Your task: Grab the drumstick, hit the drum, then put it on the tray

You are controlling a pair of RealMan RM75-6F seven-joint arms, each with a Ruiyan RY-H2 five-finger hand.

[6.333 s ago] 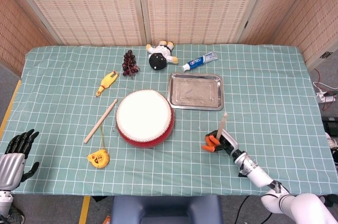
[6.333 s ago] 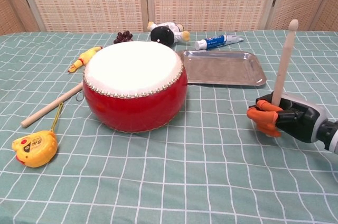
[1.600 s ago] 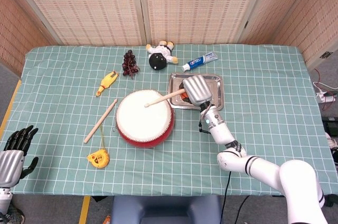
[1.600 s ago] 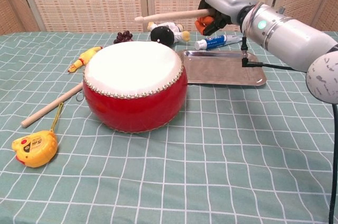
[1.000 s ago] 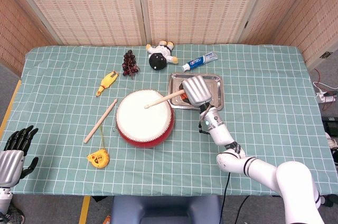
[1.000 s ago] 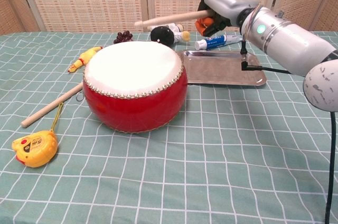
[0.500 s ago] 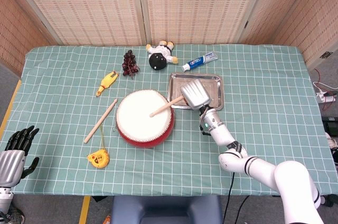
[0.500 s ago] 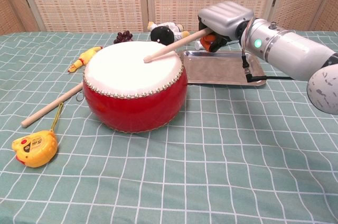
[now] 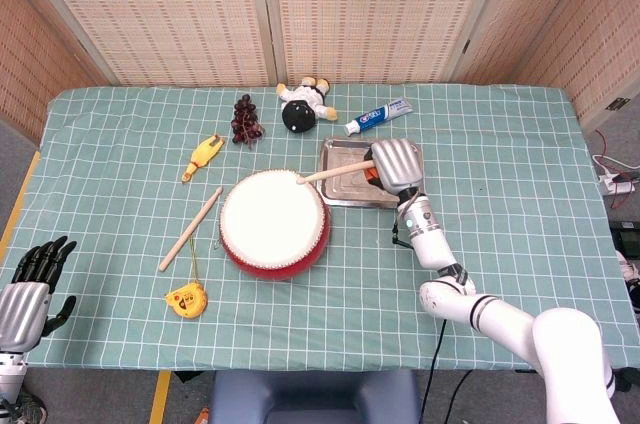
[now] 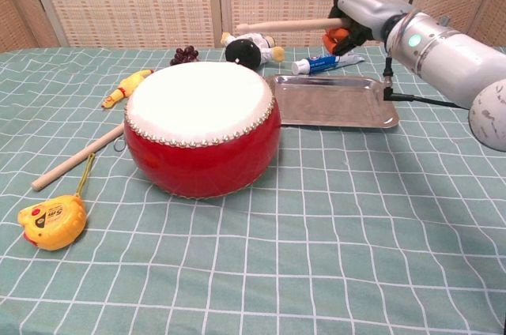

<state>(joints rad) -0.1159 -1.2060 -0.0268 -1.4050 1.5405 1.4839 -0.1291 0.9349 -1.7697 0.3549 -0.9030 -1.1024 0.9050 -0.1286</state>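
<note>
My right hand (image 9: 394, 163) (image 10: 365, 8) hangs above the metal tray (image 9: 345, 191) (image 10: 332, 104) and grips a wooden drumstick (image 9: 333, 173) (image 10: 286, 26). The stick points left, roughly level, its tip over the right edge of the red drum (image 9: 273, 222) (image 10: 202, 129), well above the white skin. A second drumstick (image 9: 190, 230) (image 10: 77, 159) lies on the cloth left of the drum. My left hand (image 9: 26, 289) rests open at the table's near left corner, far from everything.
A yellow tape measure (image 9: 185, 299) (image 10: 50, 223) lies near the front left. Behind the drum lie a rubber chicken (image 9: 201, 156), grapes (image 9: 246, 118), a doll (image 9: 306, 102) and toothpaste (image 9: 378, 116). Green checked cloth covers the table.
The stick struck the drum skin half a second ago; now my right hand has lifted it and drawn back to the right, over the tray. The left hand has not moved.
</note>
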